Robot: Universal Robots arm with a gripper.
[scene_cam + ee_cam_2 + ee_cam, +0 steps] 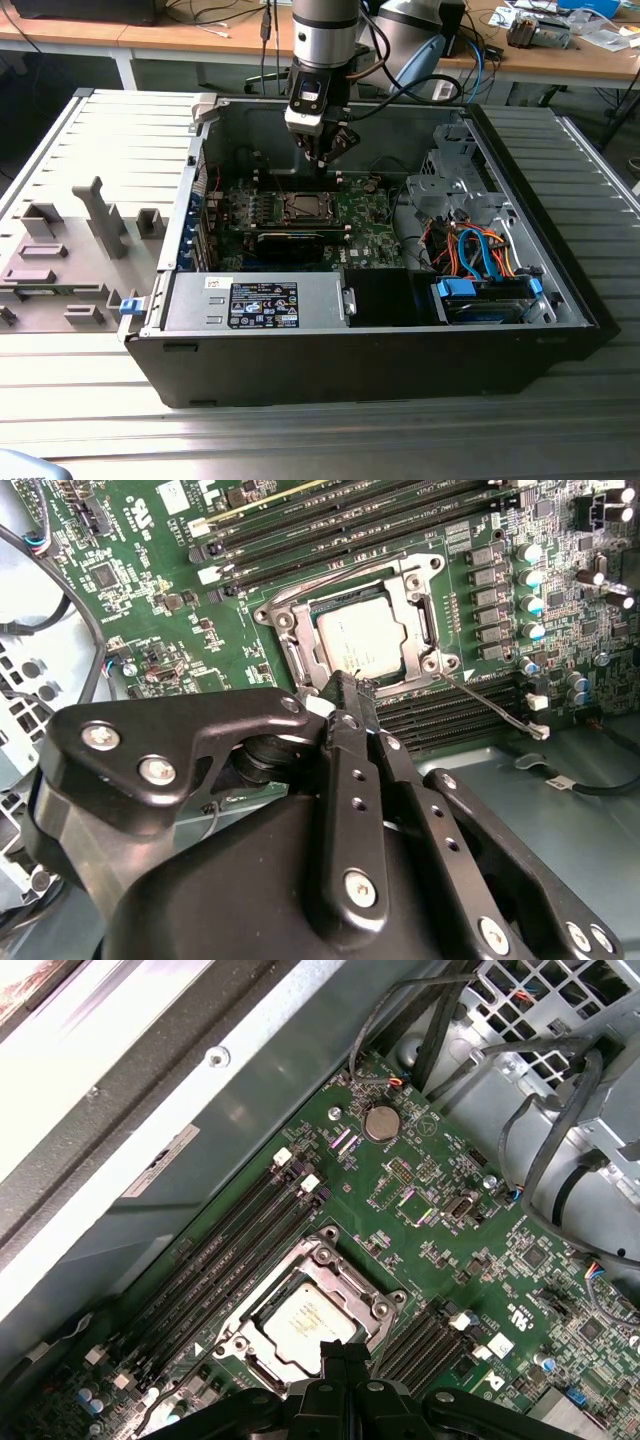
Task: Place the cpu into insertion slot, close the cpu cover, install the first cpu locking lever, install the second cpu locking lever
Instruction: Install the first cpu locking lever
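**Gripper poised over the socket, chip seated**

Wooden desks (200, 45) strewn with cables line the back of the room. In front of them a ribbed metal worktop (400, 440) carries an open computer case (350, 380). On the case floor lies the green circuit board (372, 238), and set into it is the insertion slot (284, 206). The gripper (322, 152) hangs above the board, with the slot below its tip and a little toward the exterior view's left.

In the second wrist view the cpu cover (425, 615) appears to lie flat on the slot. It frames the cpu (360, 640), whose silvery top shows through the window. The gripper's fingers are drawn together with nothing visible between them, the tip just beside the cover's edge. A thin wire lever (495, 702) runs out from the slot's corner, its length sticking out at an angle across the end of the narrow black slots (430, 720). It looks free rather than hooked down, though I cannot be sure.
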